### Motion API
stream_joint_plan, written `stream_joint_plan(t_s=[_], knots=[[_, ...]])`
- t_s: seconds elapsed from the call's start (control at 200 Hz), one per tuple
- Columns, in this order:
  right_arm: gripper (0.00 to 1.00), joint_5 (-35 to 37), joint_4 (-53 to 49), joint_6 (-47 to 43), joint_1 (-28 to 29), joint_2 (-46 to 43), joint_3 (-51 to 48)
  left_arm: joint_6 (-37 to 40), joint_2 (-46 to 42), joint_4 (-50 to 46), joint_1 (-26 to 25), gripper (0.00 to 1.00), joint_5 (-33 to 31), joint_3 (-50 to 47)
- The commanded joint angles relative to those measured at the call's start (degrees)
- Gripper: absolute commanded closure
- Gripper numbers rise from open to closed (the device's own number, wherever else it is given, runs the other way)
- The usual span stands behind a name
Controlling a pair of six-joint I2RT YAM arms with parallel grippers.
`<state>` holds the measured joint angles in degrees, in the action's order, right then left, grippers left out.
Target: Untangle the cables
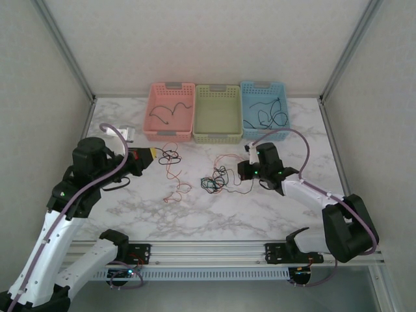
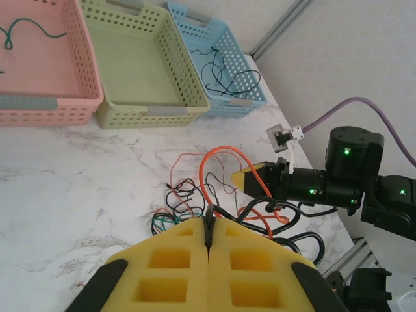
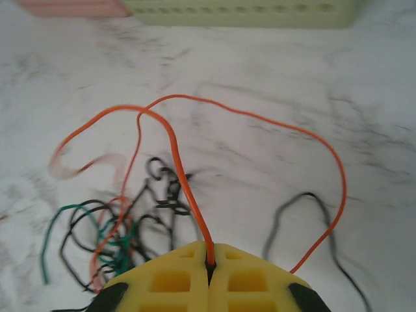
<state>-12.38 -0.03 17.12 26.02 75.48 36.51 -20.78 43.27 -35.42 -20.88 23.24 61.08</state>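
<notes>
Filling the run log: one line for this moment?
left hand shut on thin black cable | right hand shut on thin orange cable

Your right wrist view smears the red-orange cable (image 3: 60, 156) at its left loop. The pink basket (image 2: 71, 112) is cropped at left.

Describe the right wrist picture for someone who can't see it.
Yellow jaws, shut, pinch an orange cable that arches over a marble table. Beside it lies a tangle of black, green and orange cables; a green basket edges the top.
</notes>
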Motion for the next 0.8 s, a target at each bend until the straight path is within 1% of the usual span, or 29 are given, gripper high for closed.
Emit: stream_joint_plan(t_s=[0.0,0.125,0.155,0.215,0.245,0.275,0.335,0.41,0.465,0.521,0.616,0.661,0.696,0.716,0.791], knots=[[1.0,-0.91,0.76,3.1,-1.17,-0.73,-0.59,0.23,-0.33,0.81,0.23,1.0,-0.92,0.92],[1.0,-6.44,2.34,1.75,-1.14,-1.31,0.05,-1.05,-0.15,2.34,0.23,1.0,-0.6,0.4],[0.91,-7.12,2.64,1.73,-1.12,-1.73,0.09,-1.31,-0.05,2.63,0.23,1.0,-0.43,0.36],[0.68,-7.41,3.05,1.72,-1.08,-3.0,0.14,-1.76,0.14,3.07,0.23,1.0,-0.31,0.28],[0.59,-7.8,3.39,1.72,-0.98,-3.98,0.09,-1.96,0.18,3.25,0.23,1.0,-0.39,0.3],[0.54,-8.25,3.66,1.61,-0.62,-5.11,0.13,-2.2,0.25,3.29,0.24,1.0,-0.54,0.27],[0.48,-8.83,4.23,0.77,0.91,-7.8,0.36,-2.64,0.67,3.51,0.23,1.0,-0.52,0.27],[0.44,-8.64,4.37,-1.41,4.01,-10.68,1.08,-3.06,1.22,3.75,0.24,1.0,-0.57,0.36],[0.43,-8.43,3.55,-2.84,6.46,-11.94,2.45,-3.37,1.75,3.93,0.23,1.0,-0.52,0.44],[0.43,-10.26,3.04,-4.53,8.73,-12.5,4.18,-3.93,2.06,4.53,0.23,1.0,-0.51,0.36],[0.43,-13.37,3.38,-6.89,13.98,-11.96,7.24,-5.6,2.48,5.98,0.23,1.0,-0.12,0.03],[0.43,-14.35,5.07,-7.14,16.14,-11.34,8.06,-6.54,2.7,6.67,0.23,1.0,0.25,-0.16],[0.42,-15.16,6.39,-7.11,16.5,-10.9,8.53,-7.11,2.78,7.07,0.23,1.0,0.4,-0.25],[0.42,-15.49,7.07,-7.21,18.49,-10.53,8.85,-7.45,2.8,7.3,0.23,1.0,0.43,-0.3],[0.39,-16.34,9.27,-8.33,21.59,-9.07,10.4,-8.28,2.85,7.65,0.23,1.0,0.35,-0.52]])
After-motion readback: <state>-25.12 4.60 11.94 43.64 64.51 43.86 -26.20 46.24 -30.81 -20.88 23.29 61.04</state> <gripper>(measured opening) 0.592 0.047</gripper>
